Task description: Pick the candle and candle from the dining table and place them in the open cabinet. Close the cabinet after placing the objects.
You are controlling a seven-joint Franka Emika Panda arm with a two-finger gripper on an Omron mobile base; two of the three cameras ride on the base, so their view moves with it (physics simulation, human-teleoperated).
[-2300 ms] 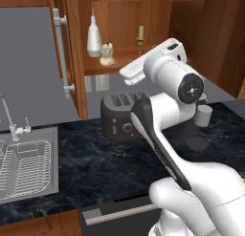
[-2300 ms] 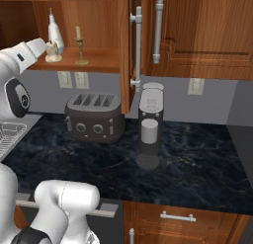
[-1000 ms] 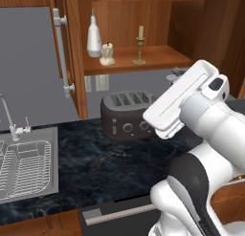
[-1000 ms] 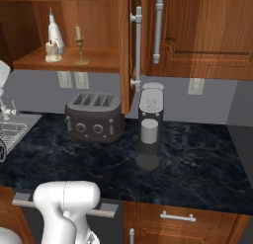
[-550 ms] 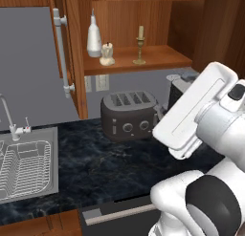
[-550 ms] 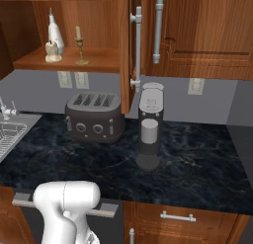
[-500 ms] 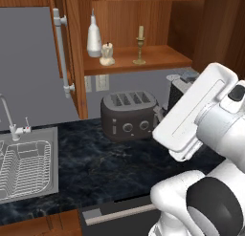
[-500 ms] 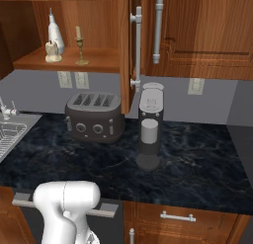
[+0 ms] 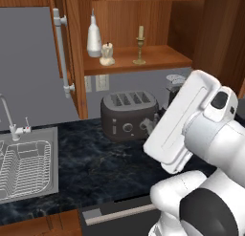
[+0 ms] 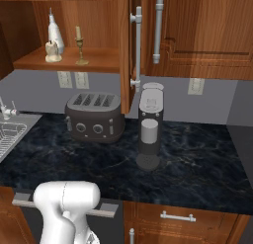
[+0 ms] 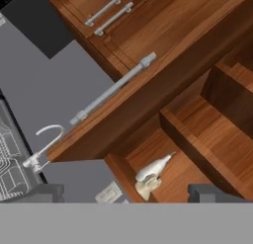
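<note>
Both candles stand on the shelf of the open cabinet (image 9: 158, 56): the squat cream candle (image 9: 107, 55) (image 10: 51, 51) (image 11: 147, 186) and the slim taper on its gold candlestick (image 9: 139, 45) (image 10: 79, 47). In the hand view my gripper (image 11: 127, 194) is open, its dark fingertips (image 11: 47, 193) wide apart with nothing between them, looking from a distance at the shelf and the cabinet's left door (image 11: 123, 114). That door (image 9: 67, 53) and the right door (image 10: 126, 50) stand swung out. The dining table is out of view.
A tall white bottle (image 9: 94, 37) (image 11: 155, 167) stands beside the squat candle. Below on the black counter (image 10: 197, 164) sit a dark toaster (image 9: 129, 115) (image 10: 94, 122) and a coffee machine (image 10: 149, 129). A sink (image 9: 24, 168) with faucet (image 11: 47, 142) lies to the left.
My arm has swung away from the shelf, rightward and back toward the base. Both candles and the bottle stay where they were. The doors have not moved.
</note>
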